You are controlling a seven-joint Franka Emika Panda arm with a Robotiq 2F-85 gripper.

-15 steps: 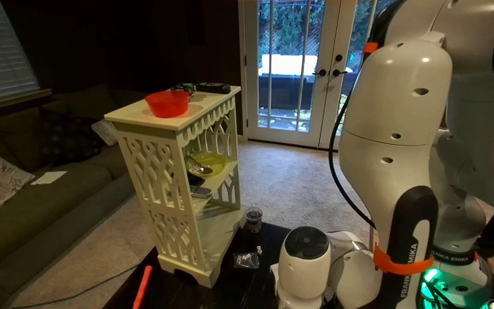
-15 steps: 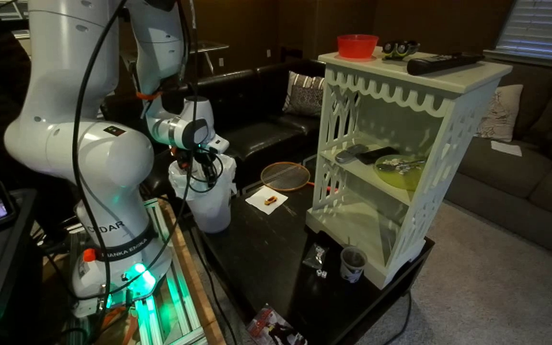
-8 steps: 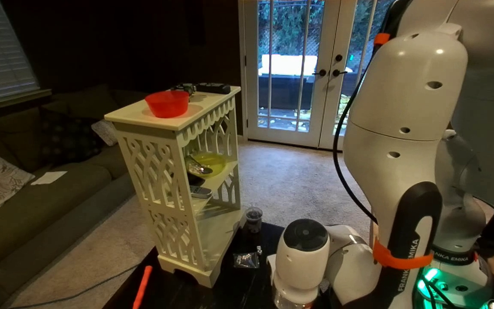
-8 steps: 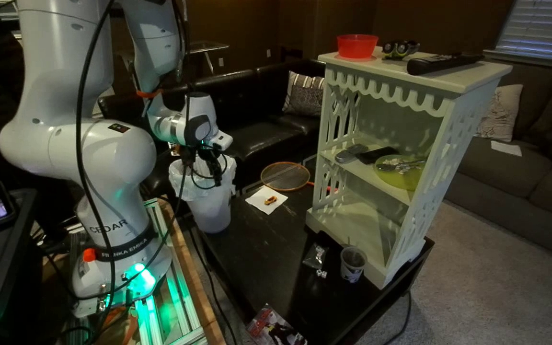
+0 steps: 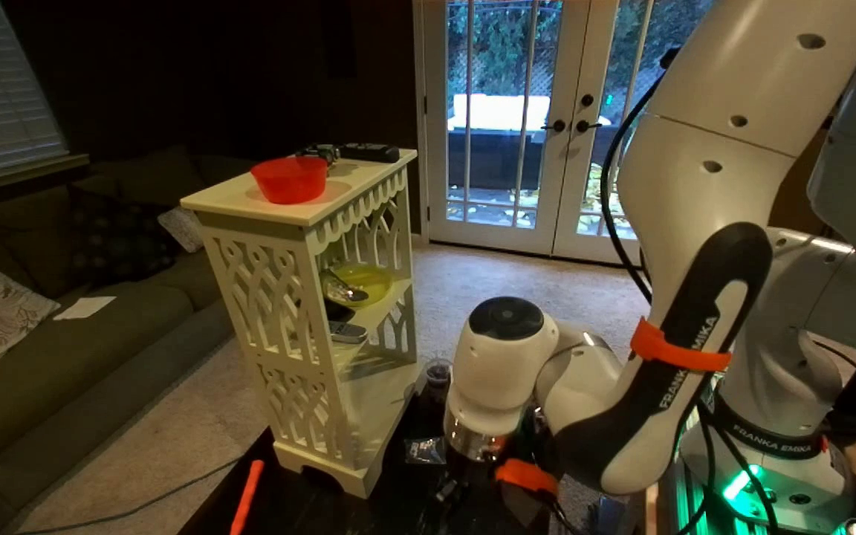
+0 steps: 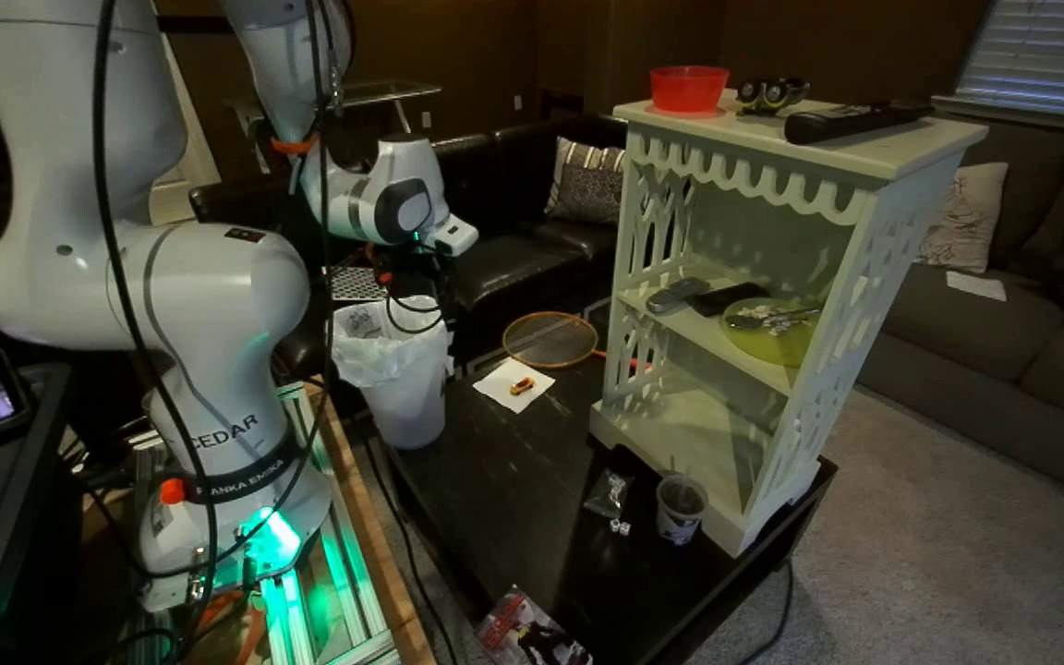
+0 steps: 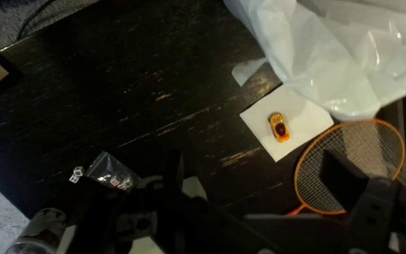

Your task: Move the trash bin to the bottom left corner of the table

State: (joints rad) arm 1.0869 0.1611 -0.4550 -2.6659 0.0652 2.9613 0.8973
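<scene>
The trash bin [image 6: 407,402], white and lined with a crinkled plastic bag, stands upright at the end of the dark table [image 6: 513,489] beside the robot's base. Its bag [image 7: 330,56] fills the upper right of the wrist view. My gripper [image 7: 256,167] is open, its dark fingers wide apart with nothing between them. In an exterior view the gripper [image 6: 414,282] hangs just above the bin's rim, apart from it as far as I can tell. The arm hides part of the scene in an exterior view, where the bin cannot be made out.
On the table are a cream lattice-sided shelf unit [image 6: 680,388], a toy car [image 6: 522,386] on white paper [image 7: 301,116], a racket [image 6: 550,339], a cup [image 6: 682,508], a small clear bag [image 6: 608,494] and a red packet [image 6: 532,633]. A red bowl [image 6: 689,90] tops the shelf.
My gripper has opened and come up off the bin's rim, also shifting a little toward the shelf unit. The bin has stayed where it was.
</scene>
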